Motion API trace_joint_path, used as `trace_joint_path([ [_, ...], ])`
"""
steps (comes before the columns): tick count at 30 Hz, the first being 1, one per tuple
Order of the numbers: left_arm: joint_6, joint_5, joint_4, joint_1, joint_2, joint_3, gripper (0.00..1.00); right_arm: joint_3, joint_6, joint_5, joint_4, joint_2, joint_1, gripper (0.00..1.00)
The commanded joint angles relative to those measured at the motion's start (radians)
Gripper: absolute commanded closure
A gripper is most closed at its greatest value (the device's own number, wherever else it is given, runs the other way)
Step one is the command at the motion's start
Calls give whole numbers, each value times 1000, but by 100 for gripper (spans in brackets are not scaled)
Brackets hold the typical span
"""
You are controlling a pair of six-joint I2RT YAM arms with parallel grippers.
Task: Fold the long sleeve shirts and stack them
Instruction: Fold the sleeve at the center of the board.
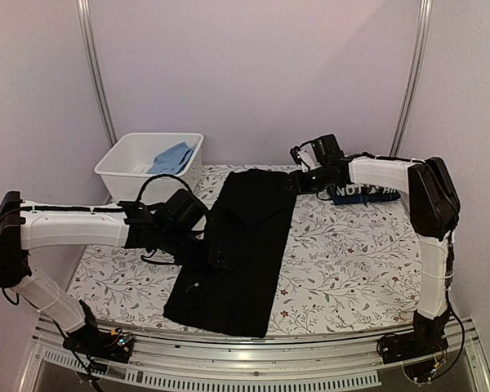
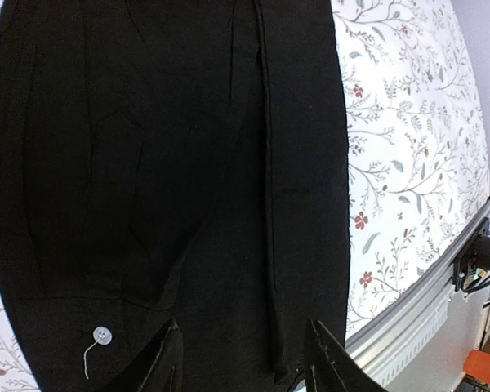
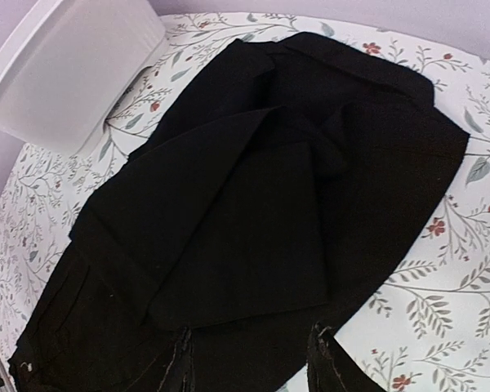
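Observation:
A plain black long sleeve shirt (image 1: 249, 245) lies folded into a long strip down the middle of the flowered table (image 1: 351, 261). My left gripper (image 1: 216, 257) hovers at the strip's left edge, open; in the left wrist view its fingers straddle black cloth (image 2: 188, 163) near a white button (image 2: 103, 335). My right gripper (image 1: 298, 181) is at the shirt's far right corner, open, with the folded cloth (image 3: 261, 188) spread below its jaws. A dark shirt with white lettering (image 1: 363, 193) lies folded at the back right, behind the right arm.
A white bin (image 1: 126, 159) holding blue cloth (image 1: 171, 157) stands at the back left corner; its side wall (image 3: 73, 73) shows in the right wrist view. The table's metal front rail (image 2: 425, 302) runs close to the shirt's near end.

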Motion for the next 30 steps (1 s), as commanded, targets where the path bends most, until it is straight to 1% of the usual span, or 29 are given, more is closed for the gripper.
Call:
trace_joint_path([
  [1,15,10,-8,16,-14,24,50,-14,-139,99,26,57,7,53],
  [4,15,9,-11,19,-24,17,50,-36,-180,175,48,62,20,52],
  [7,17,10,-18,25,-32,14,50,-48,-265,286,50,67,66,49],
  [12,20,6,-19,34,-54,2,50,-96,-377,458,109,76,142,44],
  [16,15,4,-19,39,-76,-14,50,-145,-438,540,174,81,170,41],
  [22,8,1,-19,48,-106,-37,49,-195,-482,638,269,89,198,35],
  [26,7,3,-23,52,-113,-35,49,-188,-497,719,328,110,206,35],
  [30,2,-1,-26,51,-121,-39,49,-178,-510,730,363,131,210,40],
])
